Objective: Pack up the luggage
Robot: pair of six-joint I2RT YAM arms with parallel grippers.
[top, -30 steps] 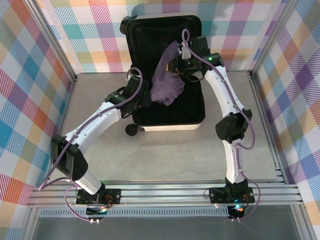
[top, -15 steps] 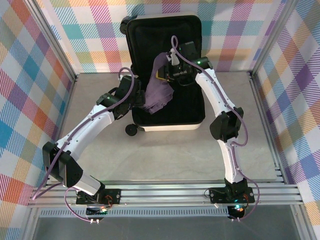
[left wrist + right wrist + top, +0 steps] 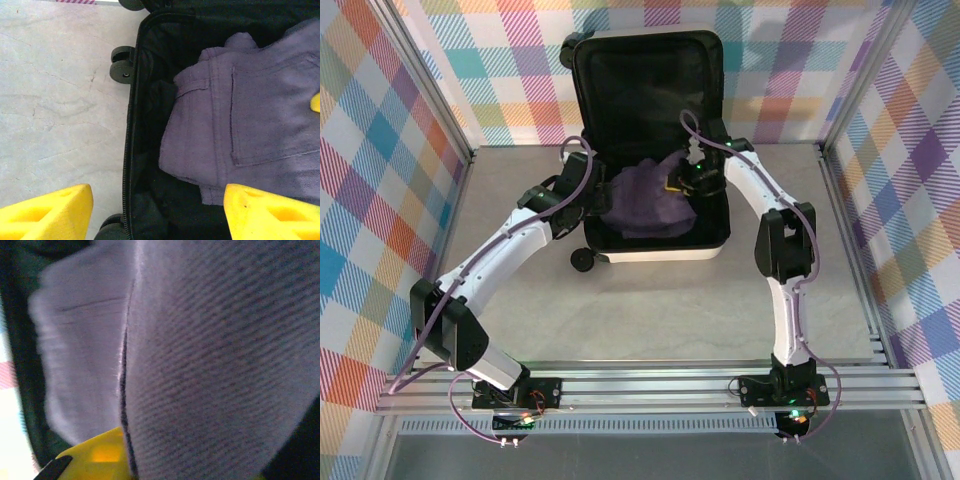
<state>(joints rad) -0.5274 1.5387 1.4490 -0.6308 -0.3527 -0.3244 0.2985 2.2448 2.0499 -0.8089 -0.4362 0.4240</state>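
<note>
The luggage (image 3: 660, 256) is a white suitcase lying open, its black-lined lid propped up against the back wall. A purple garment (image 3: 650, 203) lies spread in the bottom half. My right gripper (image 3: 682, 183) is down at the garment's right end and shut on its cloth; in the right wrist view the purple garment (image 3: 200, 355) is right up against the camera, above one yellow finger (image 3: 95, 457). My left gripper (image 3: 592, 196) hovers open over the suitcase's left rim. In the left wrist view its fingers (image 3: 50, 212) straddle the zipper edge (image 3: 131, 125), with the purple garment (image 3: 240, 120) to the right.
Black wheels (image 3: 122, 65) stick out from the luggage's left side over the grey table (image 3: 55, 100). Another wheel (image 3: 583, 260) sits at its front left corner. Checkered walls and metal frame posts (image 3: 435, 90) close in the sides and back.
The right gripper has come down and rightward, bringing the purple garment from hanging in front of the lid to lying in the bottom half. The left gripper has stayed near the left rim.
</note>
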